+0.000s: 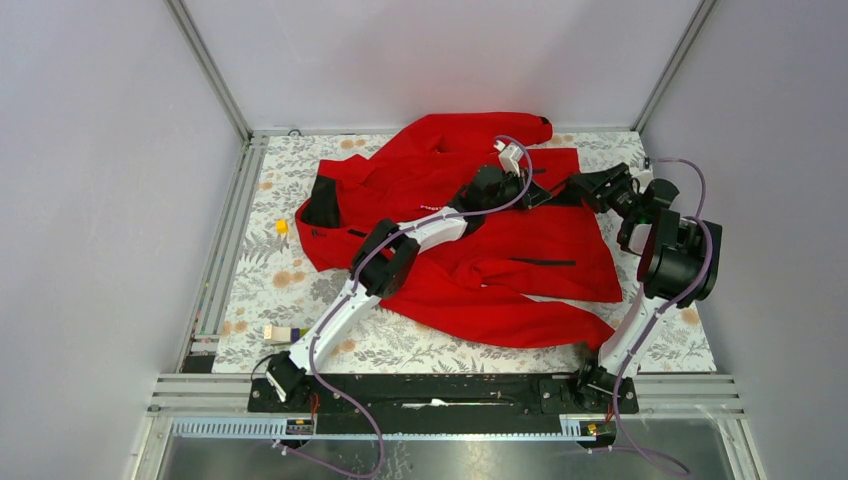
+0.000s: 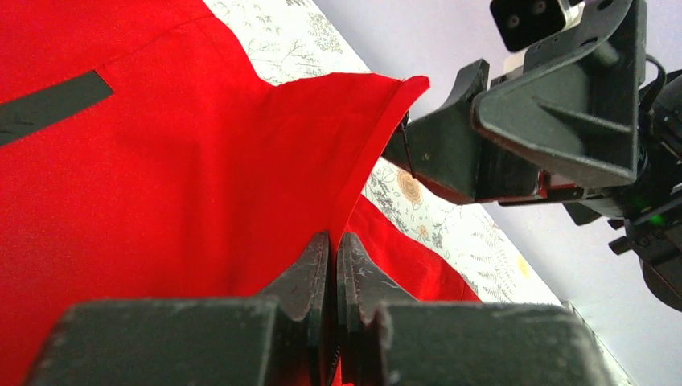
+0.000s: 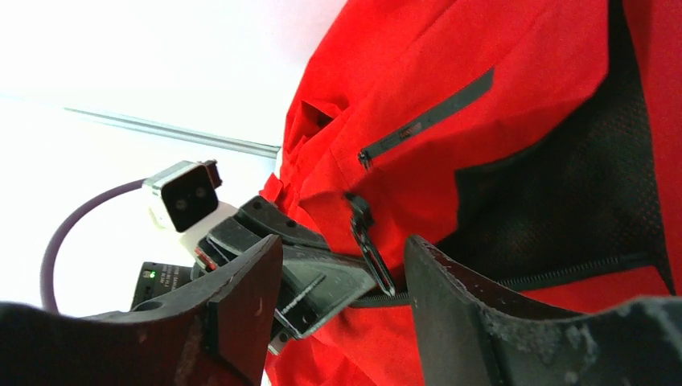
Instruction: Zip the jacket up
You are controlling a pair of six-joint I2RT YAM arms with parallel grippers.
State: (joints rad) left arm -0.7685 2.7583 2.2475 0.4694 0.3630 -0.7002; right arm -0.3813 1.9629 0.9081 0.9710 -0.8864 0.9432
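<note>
The red jacket (image 1: 520,250) lies spread on the floral tablecloth, collar to the left. My left gripper (image 2: 332,241) is shut on a raised fold of its red edge (image 2: 354,137), near the jacket's right end (image 1: 541,194). My right gripper (image 3: 342,257) is open just beyond it (image 1: 580,186), its fingers (image 3: 249,281) to the right of the left gripper's tips (image 3: 322,277). The dark zipper pull (image 3: 363,233) hangs between the right gripper's fingers, untouched, above the front zipper's teeth (image 3: 579,267). Black mesh lining (image 3: 563,185) shows where the front lies open.
A small yellow block (image 1: 282,226) and a white-and-yellow block (image 1: 280,334) lie on the cloth left of the jacket. Grey walls and metal rails (image 1: 225,250) close in the table on three sides. The left arm (image 1: 400,245) stretches across the jacket.
</note>
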